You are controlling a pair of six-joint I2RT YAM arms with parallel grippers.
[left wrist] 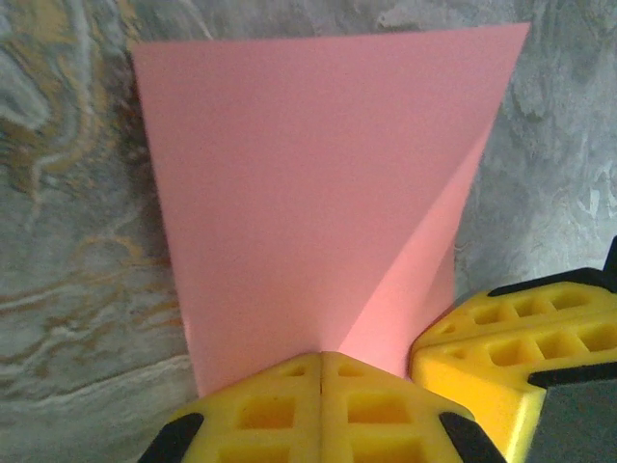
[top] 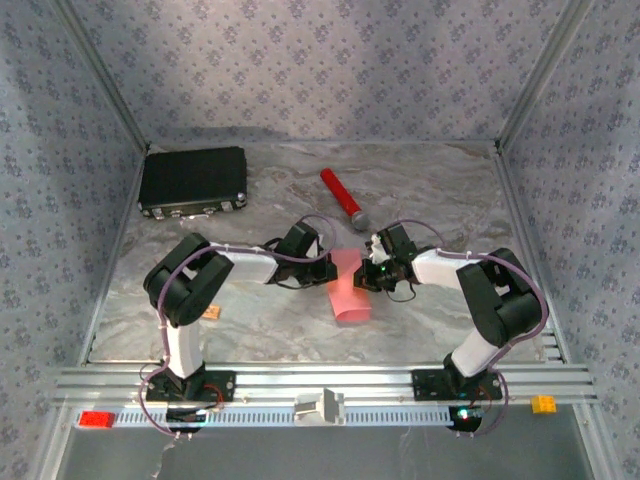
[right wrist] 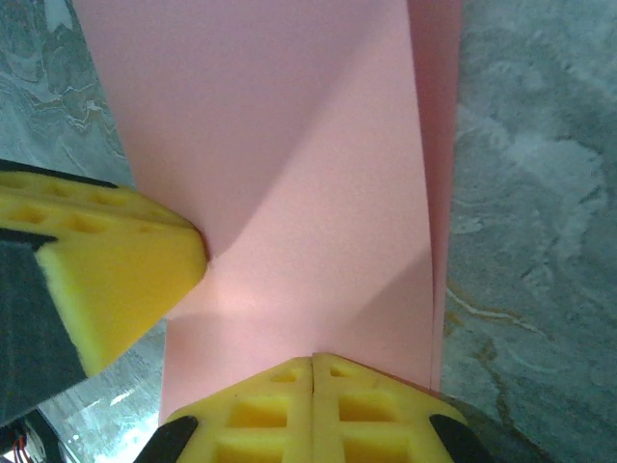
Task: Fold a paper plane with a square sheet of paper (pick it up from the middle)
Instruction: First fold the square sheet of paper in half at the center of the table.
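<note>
- Table (top: 250, 320): marbled surface, railed at the left, right and bottom of the top view. Your open room lies at lower centre, below the sheet.
- Black case (top: 193, 180): upper left of the frame, well apart from the work.
- Square sheet of paper (top: 347, 288): frame centre, between both claws, folded in half lengthwise. By judgement you are in an early fold. The next move calls for pinning the sheet with one claw while the other presses the crease flat, edges aligned.
- Left claw (left wrist: 321, 371): pads closed together, tip at the sheet's edge. Whether it pinches or presses cannot be told.
- Right claw (right wrist: 312, 371): likewise closed, tip on the sheet, just beside the left claw.
- Red cylinder (top: 340, 195): above the sheet, near the right claw. Keep your sweep off it.
- Tan block (top: 211, 313): lower left, beside the left arm.
</note>
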